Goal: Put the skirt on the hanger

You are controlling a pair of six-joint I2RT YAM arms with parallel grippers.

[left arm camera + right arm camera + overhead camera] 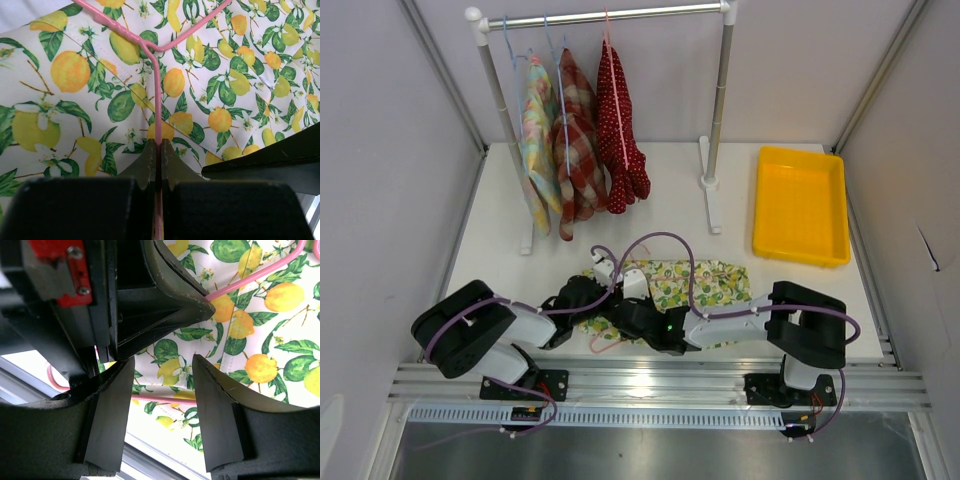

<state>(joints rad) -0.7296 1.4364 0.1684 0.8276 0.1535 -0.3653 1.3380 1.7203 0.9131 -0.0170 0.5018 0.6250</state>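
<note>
White tabletop (670,190) carries everything. At its far side stands a metal rack (610,15), its rail holding three garments on hangers: a pale floral one (538,130), a plaid one (578,140) and a red dotted one (618,130), bunched toward the left post. A yellow tray (801,205) sits at the far right, well apart from the rack.

The skirt (710,280), white with lemons and green leaves, lies flat on the tabletop near the front edge, between the two arms' bases and partly hidden by the arms that meet over its left half. It fills most of both wrist views.

A pink wire hanger (158,100) lies on top of the skirt. In the left wrist view its two arms run in from the upper corners and join in a single stem; a pink loop shows past the skirt's near edge in the top view.

The left end effector (158,147) is clamped on that stem, its jaws pressed together with only the wire between them.

The right end effector (162,372) hangs just beside the left one, its jaws apart above the cloth with a length of pink wire crossing below the gap; nothing is gripped.
</note>
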